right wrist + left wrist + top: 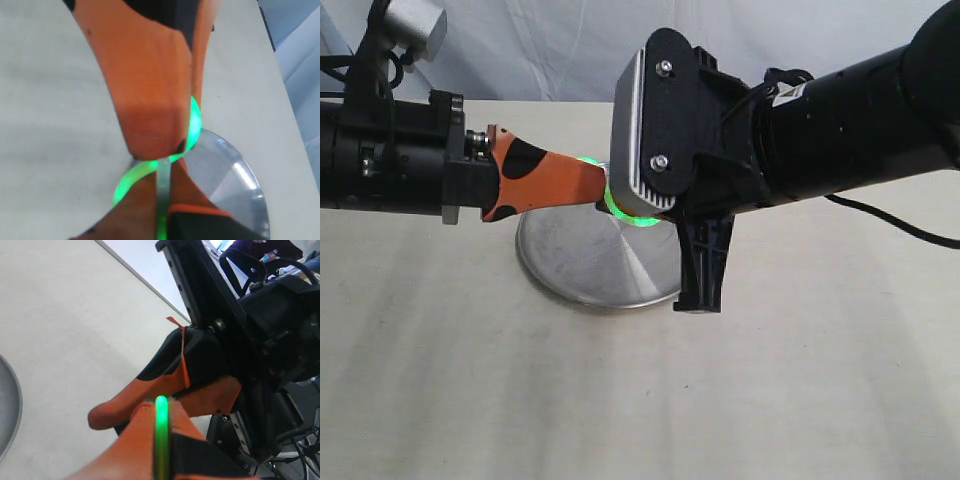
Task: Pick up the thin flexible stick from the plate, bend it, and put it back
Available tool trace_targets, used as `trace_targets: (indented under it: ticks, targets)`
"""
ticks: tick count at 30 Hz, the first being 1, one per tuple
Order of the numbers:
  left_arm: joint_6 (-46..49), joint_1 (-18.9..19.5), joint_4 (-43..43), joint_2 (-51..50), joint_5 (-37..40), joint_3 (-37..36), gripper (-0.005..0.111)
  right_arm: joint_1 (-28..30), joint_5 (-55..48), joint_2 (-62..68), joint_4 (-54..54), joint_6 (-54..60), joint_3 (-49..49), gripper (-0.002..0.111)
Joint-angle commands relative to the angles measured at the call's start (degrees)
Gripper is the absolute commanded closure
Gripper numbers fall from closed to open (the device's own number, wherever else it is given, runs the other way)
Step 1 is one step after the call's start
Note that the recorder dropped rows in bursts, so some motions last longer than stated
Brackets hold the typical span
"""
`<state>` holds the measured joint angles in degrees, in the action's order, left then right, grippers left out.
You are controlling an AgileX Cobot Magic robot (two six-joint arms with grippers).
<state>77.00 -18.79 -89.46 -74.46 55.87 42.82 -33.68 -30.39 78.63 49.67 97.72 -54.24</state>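
Green and glowing, the thin flexible stick point(193, 121) is held off the plate point(582, 262), bent into a tight curve between the 2 grippers. In the exterior view only a short lit arc of it shows, hanging over the plate's rim at about 12 o'clock.

The left gripper point(603, 186) reaches in from 9 o'clock with its orange-and-black fingers pressed together on one end of the stick. The left wrist view shows this plainly: the stick runs as a bright straight line down the seam between those 2 fingers. The right gripper point(162, 184) is pinching the other end, its jaws closed with the stick standing in the narrow gap between them.

The right wrist view alone shows the whole bend, a loop that swings out past the left gripper's fingertip and curls back to the right gripper, with the shiny plate lying beneath. In the exterior view the right gripper's fingers are hidden behind the grey ribbed wrist camera housing point(650, 135), which carries 2 screws and comes in on the black arm from 2 o'clock. The left wrist view catches only a sliver of the plate's rim.

The plate rests on a cream table point(620, 400).
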Motion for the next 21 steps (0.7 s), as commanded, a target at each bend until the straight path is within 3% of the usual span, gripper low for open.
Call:
trace_targets:
  ticks: [1, 21]
  targets:
    - [-0.3, 0.3, -10.5, -0.3, -6.9, 1.3, 0.107, -1.8, -10.8, -0.4, 0.7, 5.7, 0.2, 0.109]
    - [0.0, 0.3, -10.5, -0.3, -8.6, 1.3, 0.107, -1.8, -8.8, -0.4, -4.4, 10.7, 0.2, 0.109]
